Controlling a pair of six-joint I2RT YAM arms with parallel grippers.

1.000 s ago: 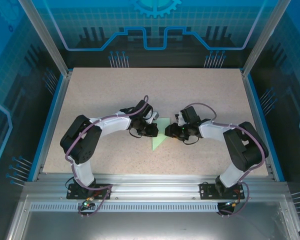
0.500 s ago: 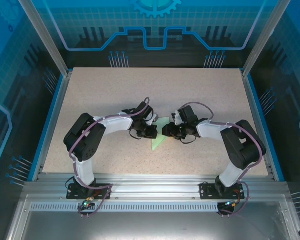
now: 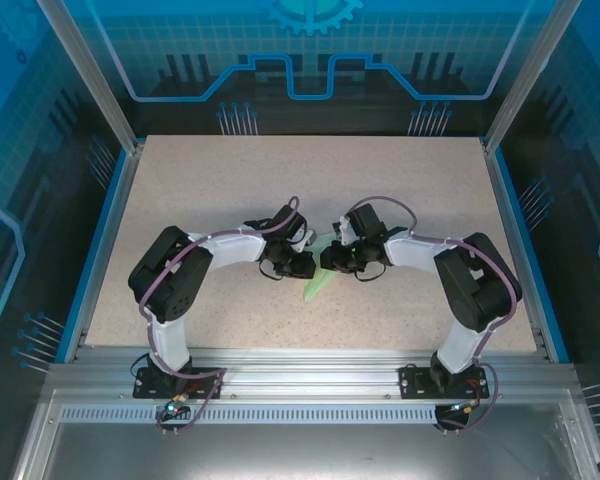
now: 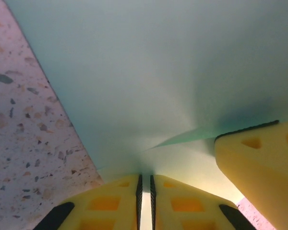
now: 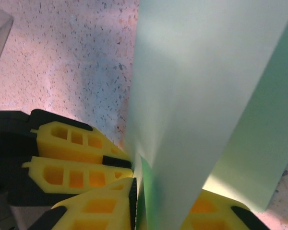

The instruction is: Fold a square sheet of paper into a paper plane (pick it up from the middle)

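Note:
The pale mint-green paper (image 3: pixel 317 283) sits at the table's middle, folded narrow, its pointed tip toward the near edge. My left gripper (image 3: pixel 305 262) and right gripper (image 3: pixel 328 260) meet head-on over its upper part. In the left wrist view the paper (image 4: pixel 149 72) spreads overhead. The left gripper's fingers press down on top of it, and a right finger (image 4: pixel 259 163) presses in beside it. In the right wrist view the paper (image 5: pixel 197 86) rises as an upright fold out of the right gripper (image 5: pixel 165 191), which is closing on it. The left gripper's fingers (image 5: pixel 72 143) lie just left.
The speckled beige table (image 3: pixel 230 190) is bordered by blue rails and glass walls. Both arms bend inward from their bases at the near edge.
The right gripper has closed in toward the left one. The paper between them has gone from a flat, wide triangle to a narrower raised fold.

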